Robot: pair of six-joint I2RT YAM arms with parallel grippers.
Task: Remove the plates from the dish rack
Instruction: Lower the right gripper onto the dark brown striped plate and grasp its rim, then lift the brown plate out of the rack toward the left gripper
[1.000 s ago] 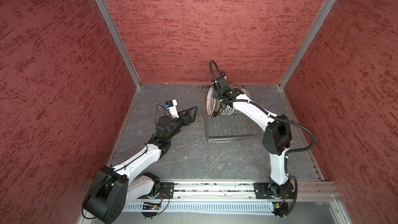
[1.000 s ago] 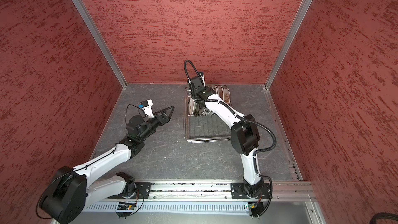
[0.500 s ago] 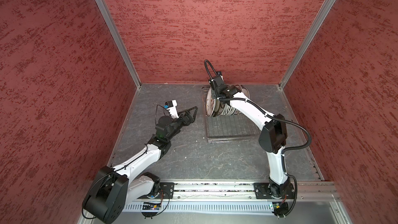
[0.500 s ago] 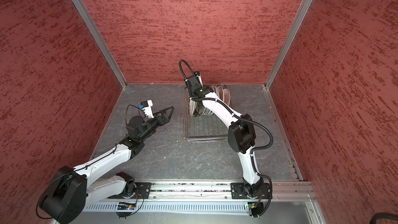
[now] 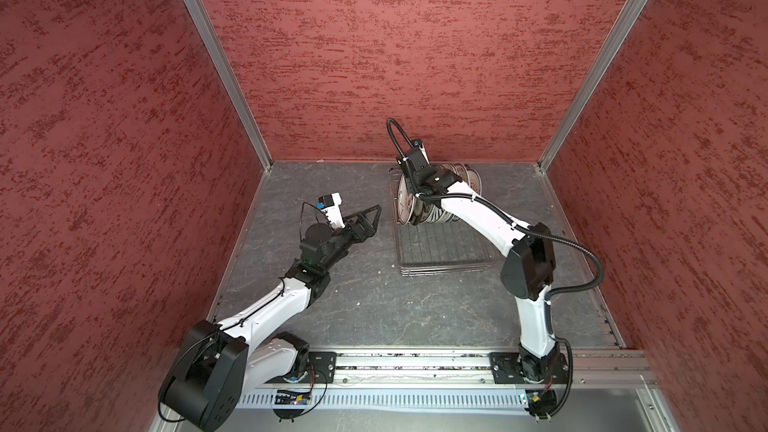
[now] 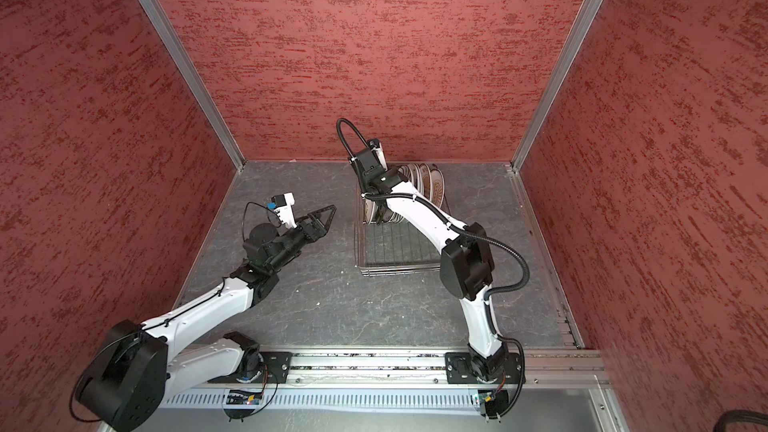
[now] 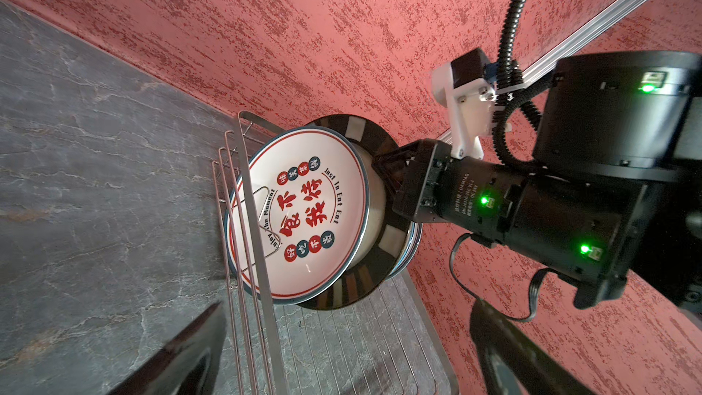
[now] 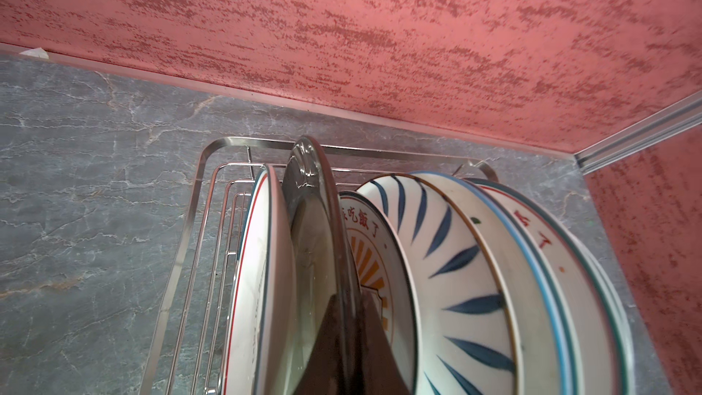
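The dish rack (image 5: 444,271) sits on the far right part of the grey table (image 5: 374,309), close to the far wall (image 5: 415,76). The plates (image 6: 428,184) stand on their edges in a row at the far end of the rack. They are packed tight and lean on each other.

The right gripper (image 8: 349,313) reaches down from above. It is pinched tight on the top rim of the dark striped plate (image 8: 307,191), with one finger on each side. This plate is second from the left end of the row. Just to its left stands the plate with red letters (image 7: 300,210). Just to its right stands the plate with an orange sunburst (image 8: 366,260). Both look like they touch it.

The left gripper (image 5: 373,220) is spread wide and holds nothing. It hangs over the table to the left of the rack and points at the plates.

The plates look hard, shiny and a bit heavy. They will not bend, but they can slip and they can break. The thin top rim looks like the only good spot to hold, because other plates block the sides. I think the plate should go straight up, slowly. That way it will not drag its neighbours or tip in the small grip.
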